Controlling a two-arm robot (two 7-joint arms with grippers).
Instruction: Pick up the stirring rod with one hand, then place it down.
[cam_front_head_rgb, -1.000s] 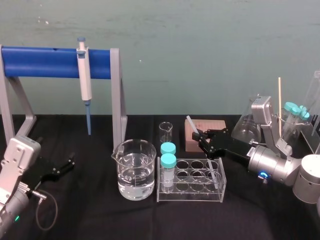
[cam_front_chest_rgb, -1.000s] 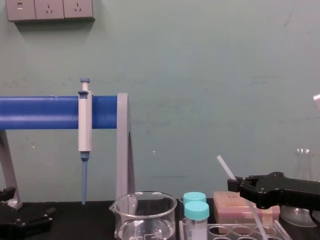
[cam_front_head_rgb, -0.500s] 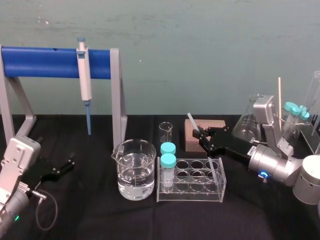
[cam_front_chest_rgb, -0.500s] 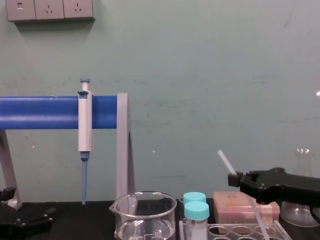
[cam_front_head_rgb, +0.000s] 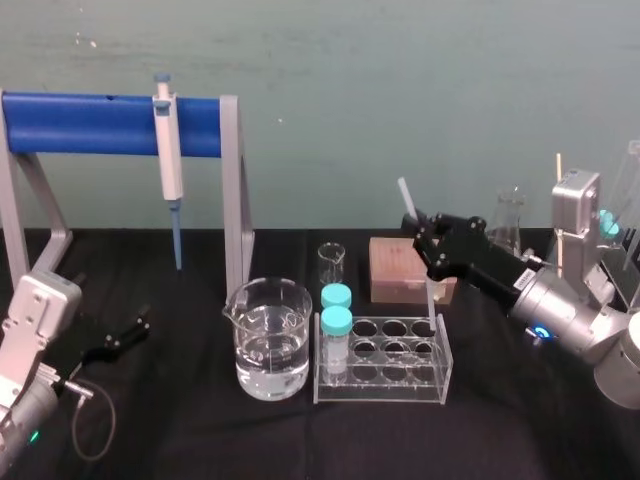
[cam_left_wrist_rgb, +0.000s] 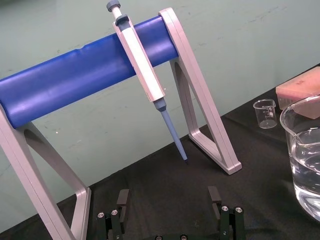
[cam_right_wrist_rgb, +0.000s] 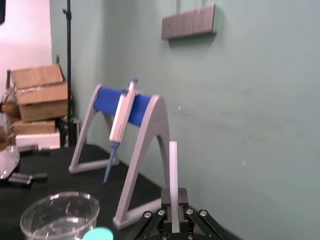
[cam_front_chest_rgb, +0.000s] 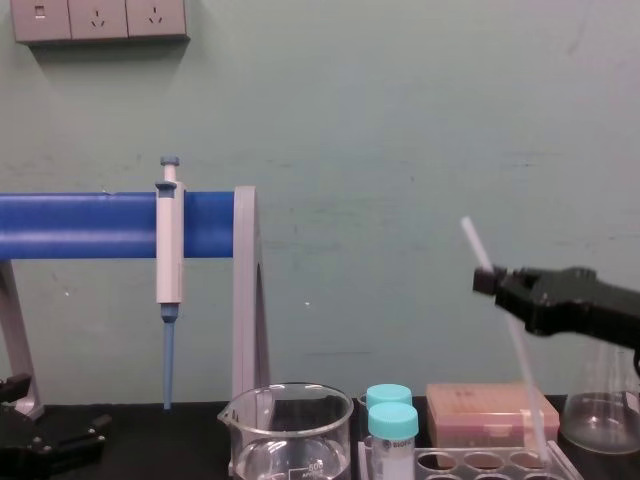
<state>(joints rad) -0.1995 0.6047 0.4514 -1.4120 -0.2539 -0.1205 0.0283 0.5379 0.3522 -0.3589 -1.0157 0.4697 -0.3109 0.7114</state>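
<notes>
As the hand (cam_front_head_rgb: 422, 232) pinches it, the translucent stirring rod (cam_front_head_rgb: 406, 196) tilts.

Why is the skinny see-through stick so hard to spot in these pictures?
Chest view: the thin translucent whitish stirring rod, pinched in the black right gripper, nearly matches the pale wall behind. Head view: its lower end fades against the clear plastic tube rack. Right wrist view: its top shows plainly against the wall. Left wrist view: the open left gripper sits idle.
</notes>
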